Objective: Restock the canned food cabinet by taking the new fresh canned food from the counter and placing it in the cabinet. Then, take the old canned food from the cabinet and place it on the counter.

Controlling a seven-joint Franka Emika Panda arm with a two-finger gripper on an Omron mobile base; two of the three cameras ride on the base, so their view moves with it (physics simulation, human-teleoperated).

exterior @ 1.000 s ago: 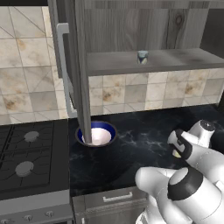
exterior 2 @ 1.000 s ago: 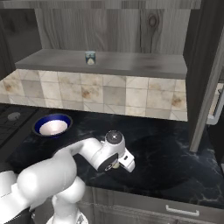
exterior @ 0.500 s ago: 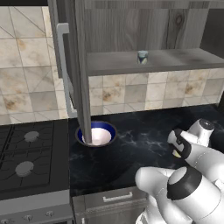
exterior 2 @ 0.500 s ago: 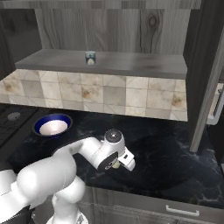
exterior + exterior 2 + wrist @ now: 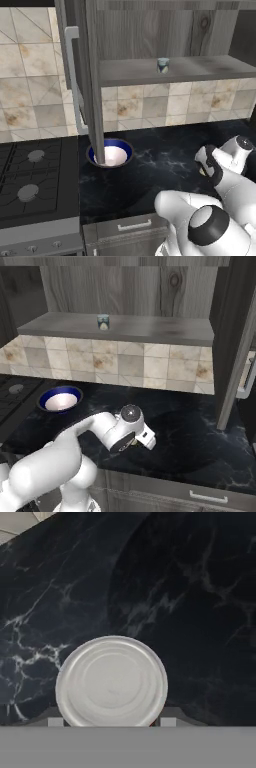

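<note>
The hand view looks straight down on the silvery lid of the new fresh canned food [image 5: 111,682], a sliver of red showing at its lower edge. It stands on the black counter [image 5: 190,587]. My gripper [image 5: 111,722] is shut on it, one fingertip [image 5: 55,722] pressed against each side. In both base views my bent wrist [image 5: 215,167] [image 5: 127,433] hangs low over the counter [image 5: 200,436] and hides the can. The old canned food [image 5: 163,65] [image 5: 103,322], pale blue-grey, stands upright on the cabinet's shelf [image 5: 200,70] [image 5: 150,331].
The cabinet's left door [image 5: 92,75] stands open with its bar handle [image 5: 72,75] over a blue-rimmed bowl [image 5: 111,154] [image 5: 60,399]. The right door [image 5: 235,346] is open too. A gas stovetop [image 5: 35,175] lies to the left. A drawer front [image 5: 130,227] runs below the counter edge.
</note>
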